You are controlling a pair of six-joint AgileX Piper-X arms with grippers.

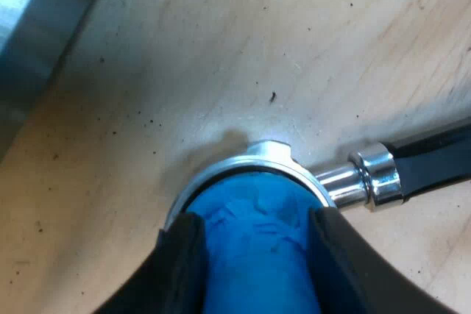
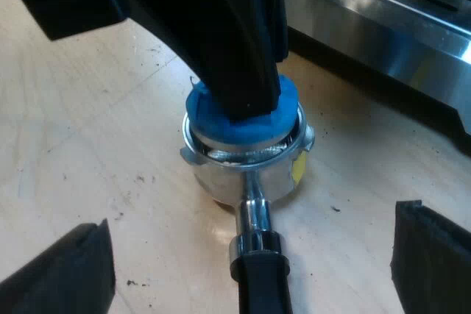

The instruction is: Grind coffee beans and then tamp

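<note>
Left fingers (image 1: 180,270) around tamper (image 1: 254,255), machine (image 2: 383,27) near

place: coffee workbench | evidence: wooden tabletop (image 1: 221,49), steel espresso machine (image 2: 397,27)

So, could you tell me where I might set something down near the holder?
Bare table lies on the holder's side away from the espresso machine; the strip toward the machine is tighter. Crowded: the holder itself, where my left gripper clamps the blue tamper, and its handle, between my right gripper's open fingers.
</note>
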